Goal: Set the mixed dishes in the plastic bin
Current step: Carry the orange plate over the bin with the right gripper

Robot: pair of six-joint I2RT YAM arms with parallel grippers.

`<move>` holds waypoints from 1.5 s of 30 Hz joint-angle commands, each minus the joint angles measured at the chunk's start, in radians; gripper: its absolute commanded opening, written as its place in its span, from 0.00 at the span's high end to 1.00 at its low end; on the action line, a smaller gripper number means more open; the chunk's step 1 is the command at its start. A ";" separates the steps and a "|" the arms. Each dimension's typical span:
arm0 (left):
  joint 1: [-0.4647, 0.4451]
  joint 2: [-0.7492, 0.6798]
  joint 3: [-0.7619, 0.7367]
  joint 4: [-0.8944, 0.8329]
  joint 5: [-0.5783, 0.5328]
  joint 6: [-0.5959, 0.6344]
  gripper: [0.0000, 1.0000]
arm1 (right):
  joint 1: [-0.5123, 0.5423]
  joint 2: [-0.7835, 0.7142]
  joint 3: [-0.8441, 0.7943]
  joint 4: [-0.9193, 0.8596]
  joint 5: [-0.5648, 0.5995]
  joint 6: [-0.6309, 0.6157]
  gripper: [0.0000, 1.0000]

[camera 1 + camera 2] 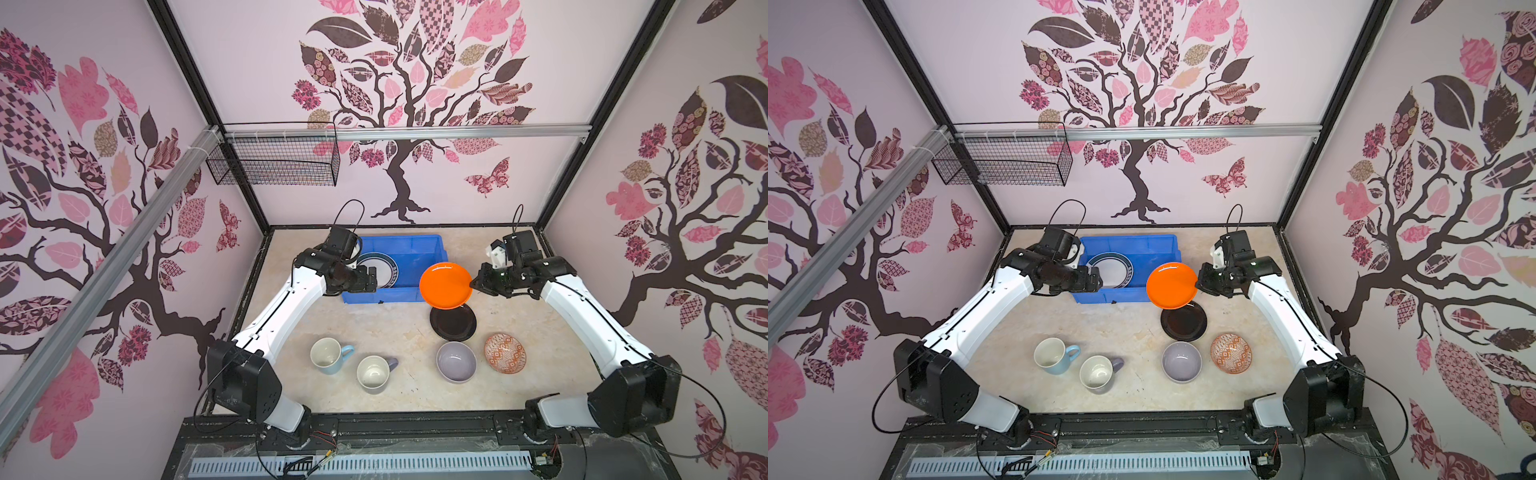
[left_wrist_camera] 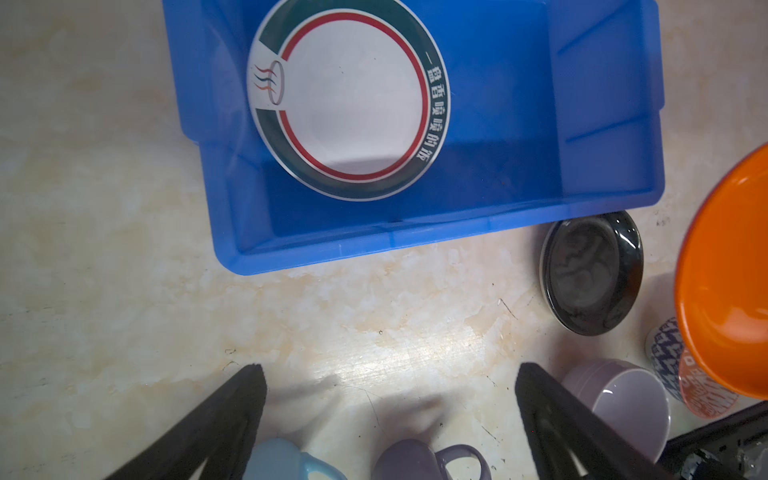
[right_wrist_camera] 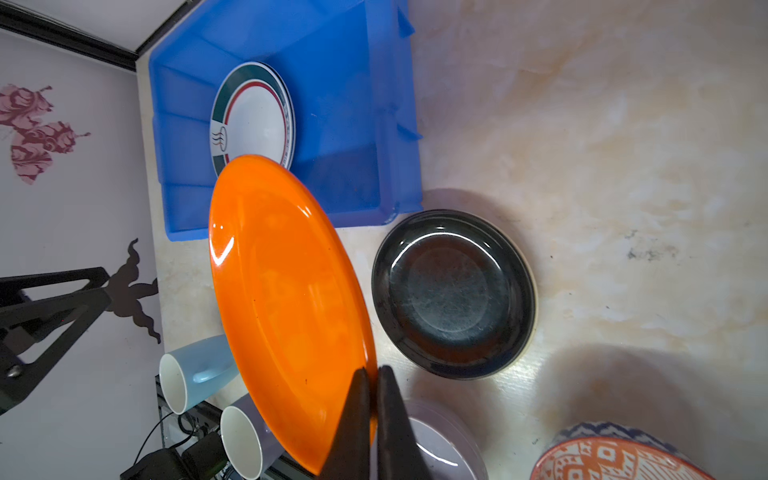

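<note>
So the orange plate is up in the air, tilted, hanging over the near-right corner of the blue bin, with the right pincer pressed together on its right rim. I'd call this the carry-over step: it's lifted but not in yet. Next it needs to go a bit further left and far, level out, and get lowered beside the dark-rimmed plate already lying in the bin's left half. Hard to tell from up top if it clears the bin wall, tbh. The right arm reaches in from the right, wrist rolled so the plate sits partly tilted. The left pincer is spread wide and empty, hovering by the bin's near-left side. The black plate, both bowls and both mugs sit on the counter.
</note>
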 commanded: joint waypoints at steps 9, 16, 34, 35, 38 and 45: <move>0.073 0.167 0.040 0.037 -0.157 -0.015 0.03 | -0.003 0.171 0.132 0.159 -0.071 0.014 1.00; 0.077 0.279 0.096 0.047 -0.177 0.004 0.05 | -0.003 0.294 0.187 0.218 -0.101 0.010 1.00; 0.079 0.434 0.194 0.071 -0.061 0.020 0.22 | -0.002 0.567 0.386 0.252 -0.146 0.002 1.00; 0.078 0.440 0.197 0.072 -0.053 0.019 0.22 | -0.001 0.578 0.393 0.256 -0.151 0.005 1.00; 0.078 0.455 0.204 0.079 -0.025 0.016 0.26 | 0.005 0.612 0.401 0.279 -0.155 0.010 1.00; 0.043 0.484 0.218 0.079 -0.004 0.012 0.29 | 0.035 0.705 0.433 0.313 -0.155 0.009 1.00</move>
